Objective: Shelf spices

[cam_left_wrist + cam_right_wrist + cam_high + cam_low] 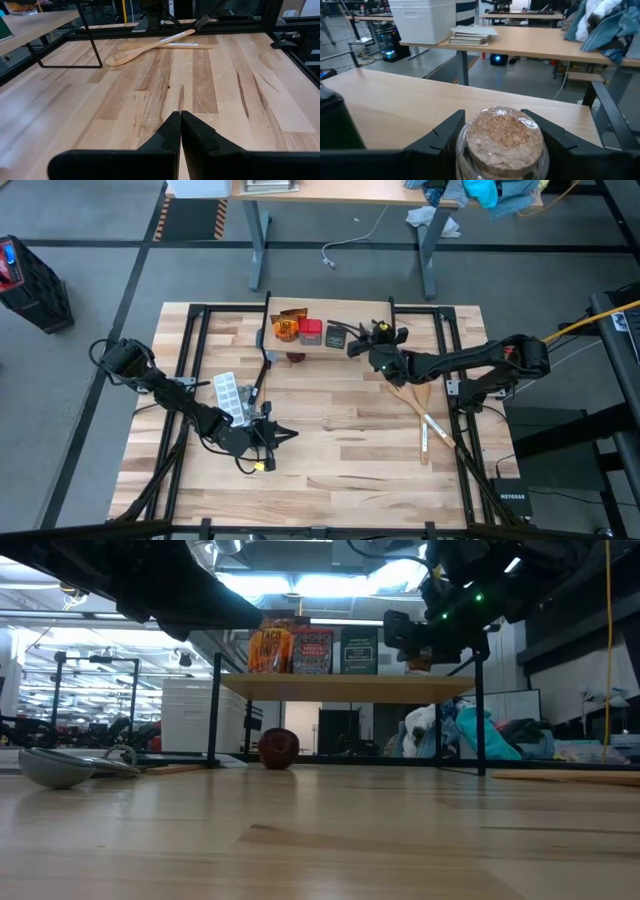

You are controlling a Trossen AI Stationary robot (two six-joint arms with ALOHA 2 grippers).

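Right gripper (497, 145) over the shelf (355, 340), fingers (440, 137) clamped either side of a small jar (500, 135). Jar upright between them, cork lid up, long axis vertical; whether its base touches the plank, cannot tell. In the low view, same gripper (425, 640) at the shelf's right end, level with the goods already standing there.

Beyond the fingertips: bare shelf top, then its far edge and open floor. To one side of the fingers, close by, a dark box (335, 336); past it along the plank a red box (310, 332) and an orange packet (287, 327), all upright with faces toward the low camera. Nearest obstacle the dark box; black leg frame at the shelf end just beside the fingers on the other side. Ample free plank left between box and end.

Under the shelf, on the table (330, 460), a round dark red thing (279, 748), well below the fingers.

Left gripper (180, 132) well above the front of the table, fingers pressed together, nothing between them. Ahead of those fingertips, wide bare wood; farther off a wooden fork (150, 46) lying flat across another wooden utensil (185, 45), slanted. Behind the left gripper, a white tray (229, 393) flat on the table.
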